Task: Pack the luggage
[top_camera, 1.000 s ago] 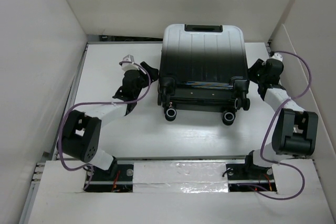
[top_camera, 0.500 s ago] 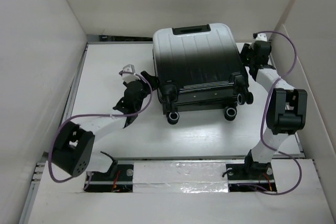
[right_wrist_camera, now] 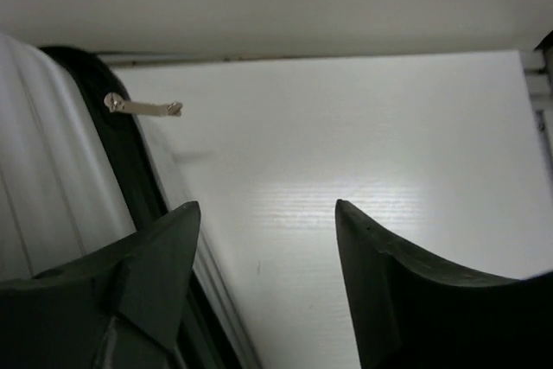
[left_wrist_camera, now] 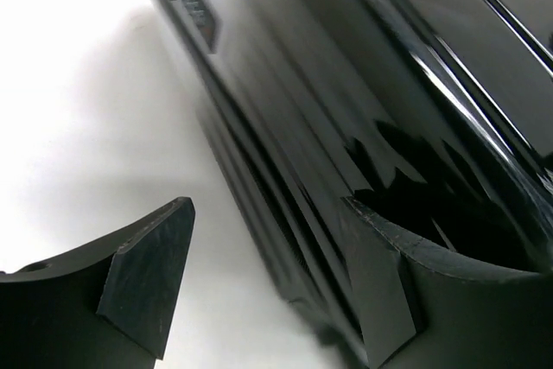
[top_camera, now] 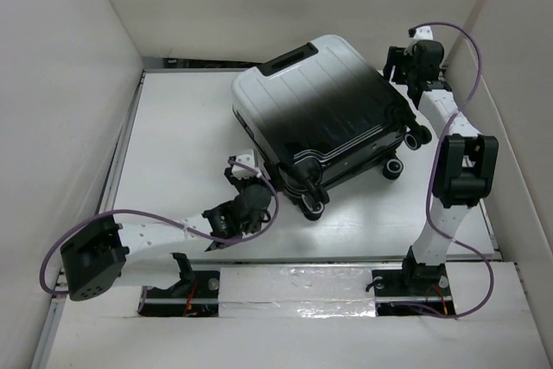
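The luggage (top_camera: 320,105) lies shut and flat on the white table (top_camera: 173,127), turned askew, with its silver end at the far left and its black wheeled end at the near right. My left gripper (top_camera: 257,181) is open at its near left corner. In the left wrist view the left gripper (left_wrist_camera: 266,209) has its right finger against the black ribbed shell (left_wrist_camera: 389,84). My right gripper (top_camera: 399,66) is open at the far right corner. In the right wrist view the right gripper (right_wrist_camera: 265,205) is empty over the table, beside the luggage's edge (right_wrist_camera: 43,153) and a metal zipper pull (right_wrist_camera: 143,106).
White walls (top_camera: 69,84) enclose the table on the left, back and right. The luggage's wheels (top_camera: 393,168) stick out toward the near right. The right arm stretches along the right wall. Bare table lies left of the luggage.
The luggage has turned counterclockwise and slid left. My left gripper has moved nearer and right to its near corner. My right arm has reached farther back beside its right corner.
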You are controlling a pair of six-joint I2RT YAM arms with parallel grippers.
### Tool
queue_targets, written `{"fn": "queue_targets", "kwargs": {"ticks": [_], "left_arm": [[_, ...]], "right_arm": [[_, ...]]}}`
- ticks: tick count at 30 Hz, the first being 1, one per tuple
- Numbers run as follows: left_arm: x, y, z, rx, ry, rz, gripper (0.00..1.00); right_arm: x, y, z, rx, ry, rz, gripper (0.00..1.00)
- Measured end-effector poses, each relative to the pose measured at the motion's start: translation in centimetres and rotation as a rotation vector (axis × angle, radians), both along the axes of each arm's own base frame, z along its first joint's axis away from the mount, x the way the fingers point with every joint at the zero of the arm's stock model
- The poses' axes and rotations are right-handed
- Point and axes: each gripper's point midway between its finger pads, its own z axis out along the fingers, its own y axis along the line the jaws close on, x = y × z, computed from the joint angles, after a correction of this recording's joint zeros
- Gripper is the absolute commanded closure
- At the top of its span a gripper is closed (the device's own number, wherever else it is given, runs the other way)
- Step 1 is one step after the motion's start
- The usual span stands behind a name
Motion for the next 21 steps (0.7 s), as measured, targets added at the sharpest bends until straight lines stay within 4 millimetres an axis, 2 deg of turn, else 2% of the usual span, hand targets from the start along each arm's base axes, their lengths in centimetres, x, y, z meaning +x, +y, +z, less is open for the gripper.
{"fn": "queue_targets", "kwargs": {"ticks": [3,4,5,8,10,12,13,14,15,16,17,19,21], "left_arm": [[-2.0,-1.2,0.2,0.049,-0.014,-0.051,0.31],[-2.4,-2.0,0.3,0.039,-0.015,-0.086,0.31],[-2.8,-3.0,0.6,0.022,-0.015,-0.128,0.31],[-3.6,-4.9,1.8,-0.014,-0.030,-0.212,0.30],[-3.8,-5.5,3.4,-0.034,-0.057,-0.236,0.30],[-3.8,-5.5,5.0,-0.058,-0.084,-0.244,0.31],[-3.7,-5.5,6.0,-0.081,-0.100,-0.247,0.37],[-3.6,-5.4,7.0,-0.107,-0.116,-0.252,0.42],[-3.5,-5.1,7.9,-0.129,-0.131,-0.250,0.51],[-3.4,-4.7,8.8,-0.154,-0.146,-0.252,0.73],[-3.3,-4.4,9.6,-0.181,-0.156,-0.250,0.82],[-3.2,-3.6,10.9,-0.209,-0.179,-0.253,0.98],[-3.2,-3.2,11.7,-0.241,-0.192,-0.265,1.00]], "right_arm": [[0.1,-0.2,3.4,0.019,-0.081,0.006,0.17],[-0.6,0.9,4.6,0.065,-0.095,0.059,0.15],[-1.8,2.5,5.8,0.107,-0.106,0.118,0.14],[-6.4,6.8,11.3,0.197,-0.210,0.285,0.14],[-9.9,8.2,15.0,0.225,-0.304,0.363,0.16],[-14.0,8.9,17.7,0.236,-0.414,0.416,0.39],[-16.3,9.2,18.4,0.244,-0.461,0.433,0.53],[-18.4,9.4,18.2,0.253,-0.486,0.447,0.88],[-20.3,9.8,18.0,0.256,-0.532,0.464,0.99],[-22.3,10.4,17.1,0.269,-0.556,0.479,1.00],[-24.3,10.9,15.5,0.282,-0.553,0.494,1.00],[-27.6,12.0,11.2,0.309,-0.513,0.525,1.00],[-30.3,12.5,7.4,0.335,-0.469,0.536,1.00]]}}
